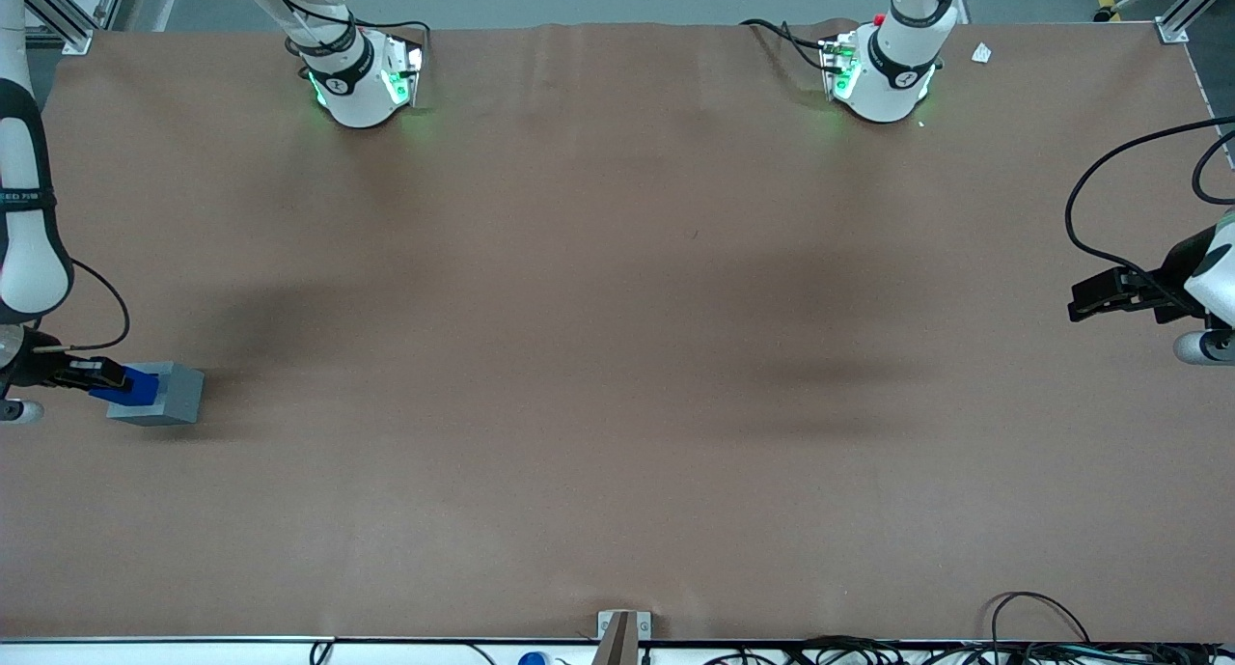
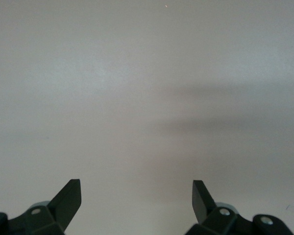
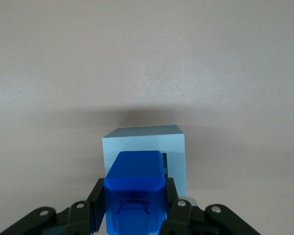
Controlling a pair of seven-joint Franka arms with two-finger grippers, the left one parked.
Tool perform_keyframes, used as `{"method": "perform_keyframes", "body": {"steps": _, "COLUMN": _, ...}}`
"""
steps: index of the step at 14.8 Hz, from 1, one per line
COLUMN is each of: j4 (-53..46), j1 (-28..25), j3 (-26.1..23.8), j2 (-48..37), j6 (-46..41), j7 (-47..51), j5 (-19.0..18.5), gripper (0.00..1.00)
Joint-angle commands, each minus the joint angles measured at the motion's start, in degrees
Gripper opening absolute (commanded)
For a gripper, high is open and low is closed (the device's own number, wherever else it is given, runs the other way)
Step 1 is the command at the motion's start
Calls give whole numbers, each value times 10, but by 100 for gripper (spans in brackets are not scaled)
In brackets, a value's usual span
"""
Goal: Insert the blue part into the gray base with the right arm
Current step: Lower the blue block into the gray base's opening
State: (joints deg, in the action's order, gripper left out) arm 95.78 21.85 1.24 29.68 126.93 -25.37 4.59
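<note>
The gray base is a light grey cube on the brown table at the working arm's end. My right gripper is shut on the blue part and holds it against the cube's top face that faces the gripper. In the right wrist view the blue part sits clamped between the black fingers, its front end at the square recess of the gray base. A dark gap of the recess shows beside the blue part. How deep the part sits in the recess is hidden.
The brown table spreads wide toward the parked arm's end. The two arm bases stand at the table's edge farthest from the front camera. Cables lie along the nearest edge.
</note>
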Motion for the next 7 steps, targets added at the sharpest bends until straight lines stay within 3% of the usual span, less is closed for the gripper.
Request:
{"method": "perform_keyframes", "body": {"steps": 1, "j4": -10, "j1": 11, "j3": -8, "j2": 6, "j6": -2, "j7": 6, "j5": -1, "gripper": 11}}
{"method": "perform_keyframes", "body": {"steps": 7, "j4": -10, "j1": 14, "j3": -8, "j2": 11, "j6": 11, "j7": 5, "j5": -10, "gripper": 11}}
